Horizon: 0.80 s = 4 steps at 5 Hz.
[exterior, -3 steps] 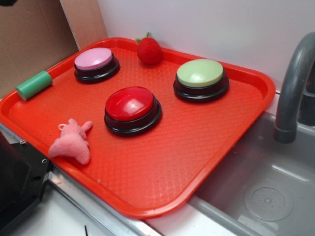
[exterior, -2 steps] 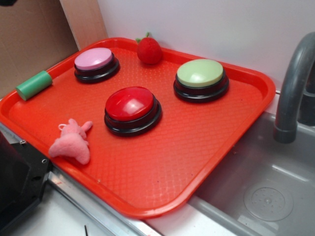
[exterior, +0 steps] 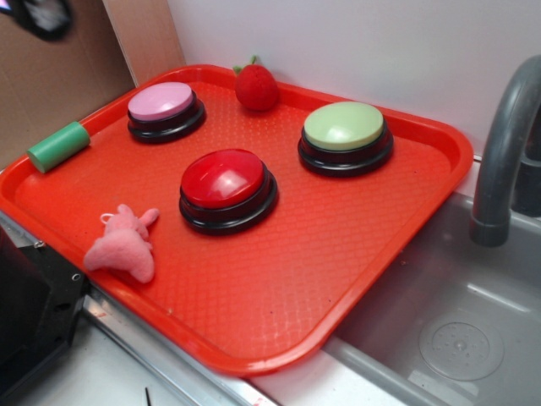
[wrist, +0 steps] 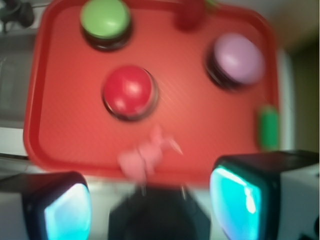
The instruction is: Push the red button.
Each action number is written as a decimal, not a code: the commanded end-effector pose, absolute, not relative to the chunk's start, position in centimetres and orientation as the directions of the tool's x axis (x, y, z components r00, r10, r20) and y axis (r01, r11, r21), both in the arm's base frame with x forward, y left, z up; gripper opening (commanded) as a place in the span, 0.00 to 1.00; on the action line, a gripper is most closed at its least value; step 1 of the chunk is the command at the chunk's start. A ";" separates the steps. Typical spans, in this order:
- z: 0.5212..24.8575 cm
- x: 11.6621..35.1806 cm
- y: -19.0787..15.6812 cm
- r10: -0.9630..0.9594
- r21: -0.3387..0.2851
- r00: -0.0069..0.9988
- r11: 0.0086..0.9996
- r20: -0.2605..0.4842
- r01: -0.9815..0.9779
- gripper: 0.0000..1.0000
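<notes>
My gripper [wrist: 150,205] is released, the two pads [wrist: 67,210] well apart at the bottom of the blurred wrist view, holding nothing, high above the near edge of the red tray [exterior: 380,220]. Red button [exterior: 223,178] sits mid-tray: pink-topped button [exterior: 161,101] behind-left of it, green-topped button [exterior: 344,125] behind-right, pink plush toy [exterior: 125,244] in front-left. Plan: close the jaws first so one blunt tip meets the dome, centre over the red button, come straight down, clear of the plush toy. Off-centre contact could slide off the glossy top
</notes>
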<state>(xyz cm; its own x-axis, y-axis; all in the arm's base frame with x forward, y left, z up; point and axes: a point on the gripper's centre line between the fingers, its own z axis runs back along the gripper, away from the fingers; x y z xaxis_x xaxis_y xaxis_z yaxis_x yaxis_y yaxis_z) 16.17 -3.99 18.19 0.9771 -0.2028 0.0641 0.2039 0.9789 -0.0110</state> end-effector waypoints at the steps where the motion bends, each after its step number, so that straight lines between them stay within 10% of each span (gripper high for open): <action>1: 11.0 23.5 -7.8 -0.459 -0.029 0.881 0.885 0.118 0.465 1.00; 4: 6.2 21.3 -5.9 -0.466 0.009 0.882 0.884 0.073 0.467 1.00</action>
<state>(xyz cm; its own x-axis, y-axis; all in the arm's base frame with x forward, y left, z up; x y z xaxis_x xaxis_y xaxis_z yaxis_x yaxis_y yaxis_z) 21.26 -5.25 5.51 0.8839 -0.4659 0.0410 0.4660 0.8847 0.0066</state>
